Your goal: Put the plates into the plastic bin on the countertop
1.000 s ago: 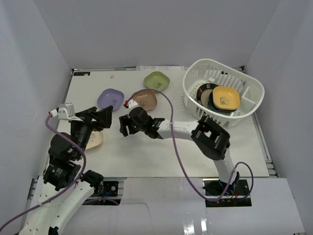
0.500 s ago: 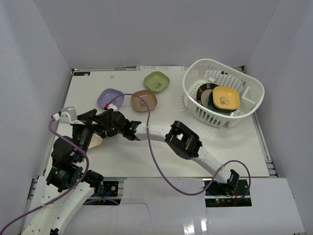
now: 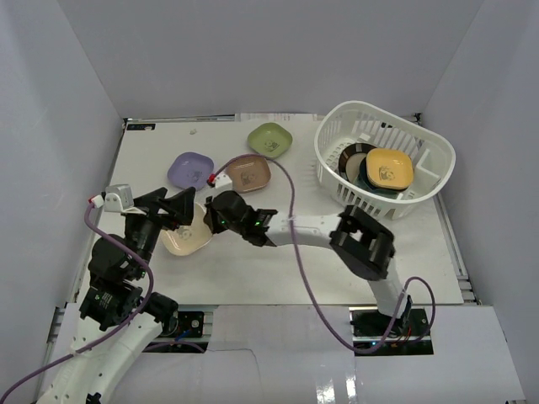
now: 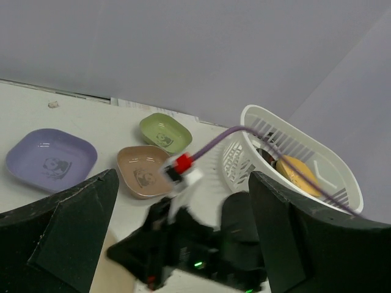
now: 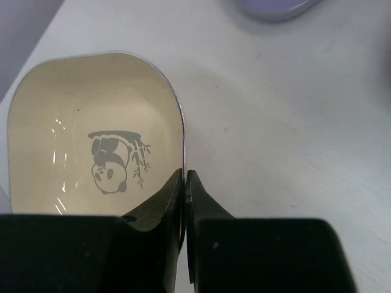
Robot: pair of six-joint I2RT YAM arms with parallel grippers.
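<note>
Right wrist alone shows jaws pinching cream dish (image 5: 91,131) rim.

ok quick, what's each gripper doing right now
left gripper: open, holding nothing
right gripper: shut on the rim of the cream dish
</note>
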